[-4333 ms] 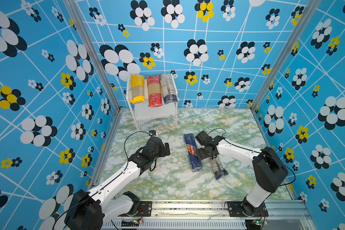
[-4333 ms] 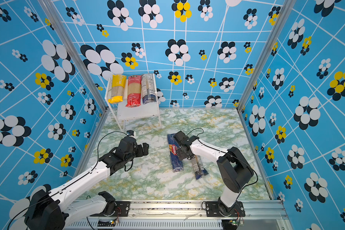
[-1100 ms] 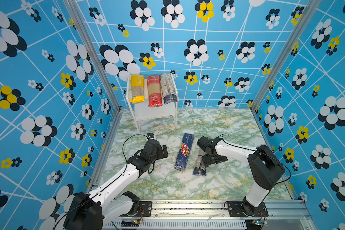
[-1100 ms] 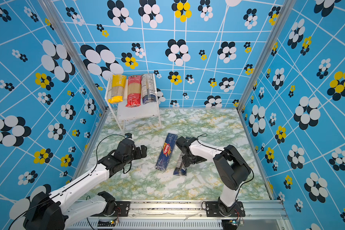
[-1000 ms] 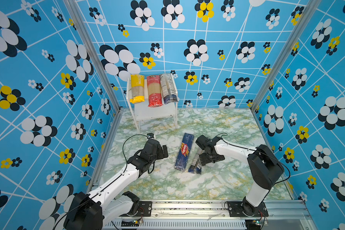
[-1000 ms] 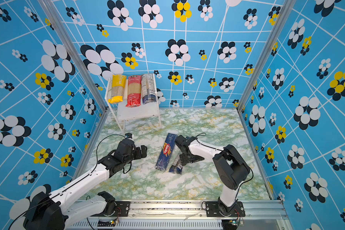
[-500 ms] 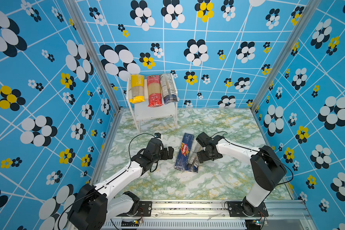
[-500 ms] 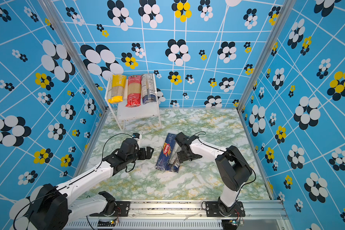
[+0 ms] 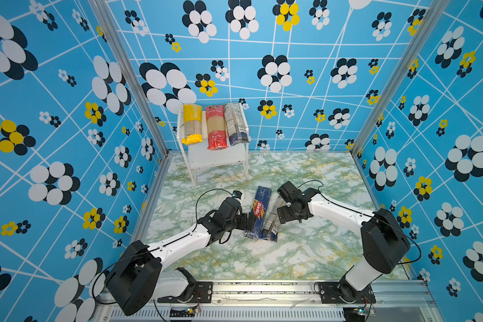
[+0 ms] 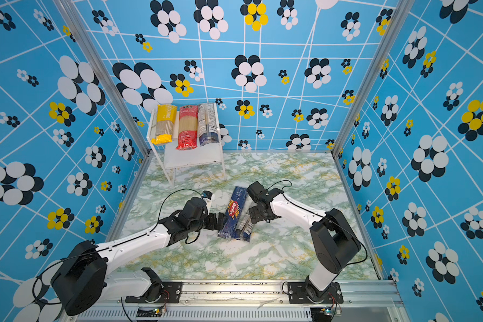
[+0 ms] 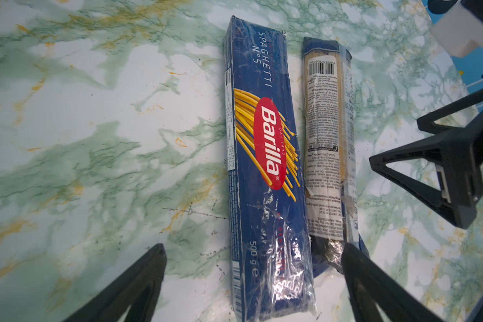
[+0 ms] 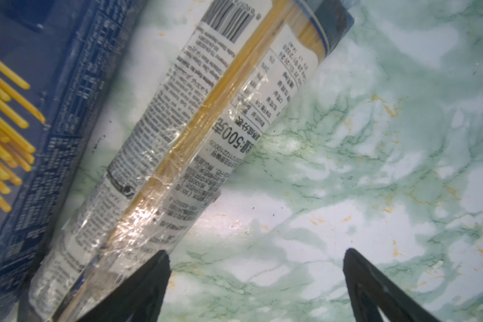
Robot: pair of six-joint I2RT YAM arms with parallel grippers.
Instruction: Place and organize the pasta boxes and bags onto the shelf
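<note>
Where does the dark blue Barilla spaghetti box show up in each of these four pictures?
In a top view: the Barilla box lies mid-picture on the marble table.
In a top view: same spot, mid-picture.
Left wrist view: fills the middle, logo readable.
Right wrist view: only partly visible, cut off at the picture's edge.
Shared landmark: the clear printed bag beside it, seen in all four.

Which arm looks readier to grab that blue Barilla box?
Left, I'd say. In its wrist view the Barilla box lies between the fingers of the open left gripper. The right gripper, also open, is beside the clear bag, which lies between it and the box.
</note>
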